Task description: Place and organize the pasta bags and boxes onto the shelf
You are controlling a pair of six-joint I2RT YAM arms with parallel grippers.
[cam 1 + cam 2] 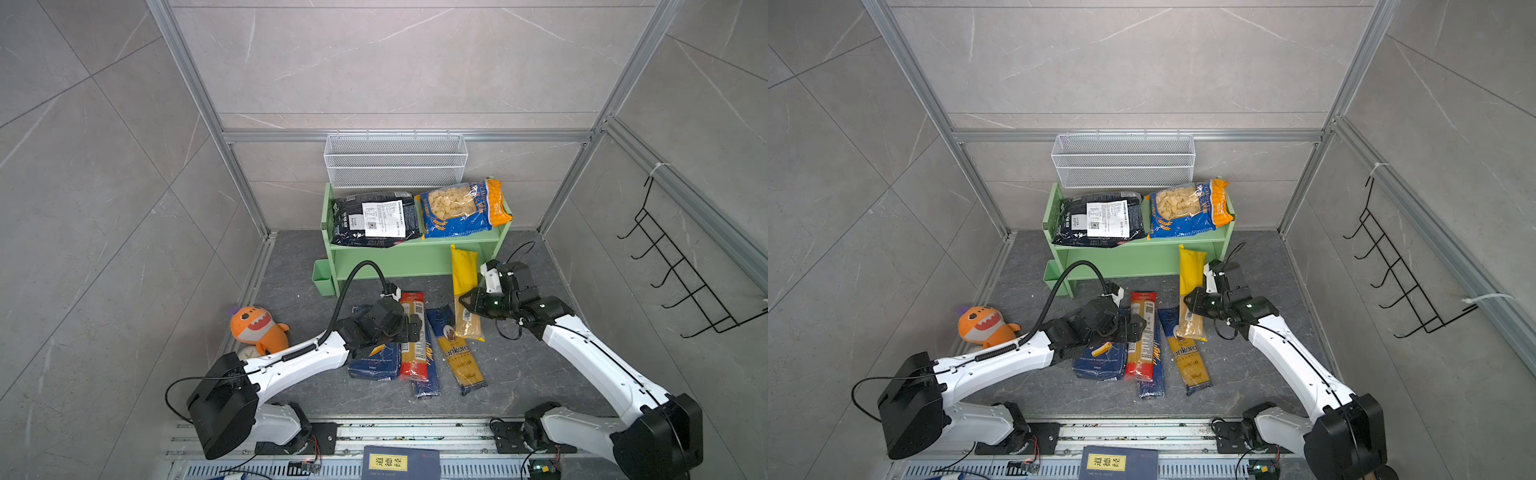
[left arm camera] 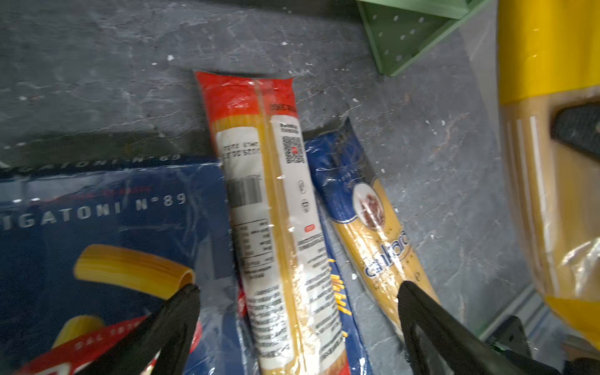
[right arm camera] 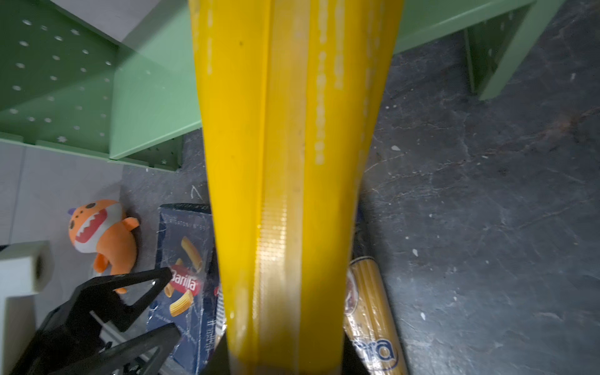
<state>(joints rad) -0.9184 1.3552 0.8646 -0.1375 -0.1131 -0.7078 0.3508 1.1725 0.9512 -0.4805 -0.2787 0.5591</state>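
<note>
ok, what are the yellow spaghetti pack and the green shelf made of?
The yellow spaghetti pack: thin glossy plastic film, judging by the sheen, centre seam and strands showing through. The green shelf: matte painted sheet, probably metal, given thin punched panels; could be plastic.

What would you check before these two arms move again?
1. The right hand shut on the yellow spaghetti pack: ok.
2. The left hand open over the red spaghetti pack: ok.
3. Room on the shelf top tier, taken by the black bag and the shell pasta bag: not ok.
4. Room on its lower tier: ok.
5. The yellow spaghetti pack's far end clear of the shelf: cannot tell.
</note>
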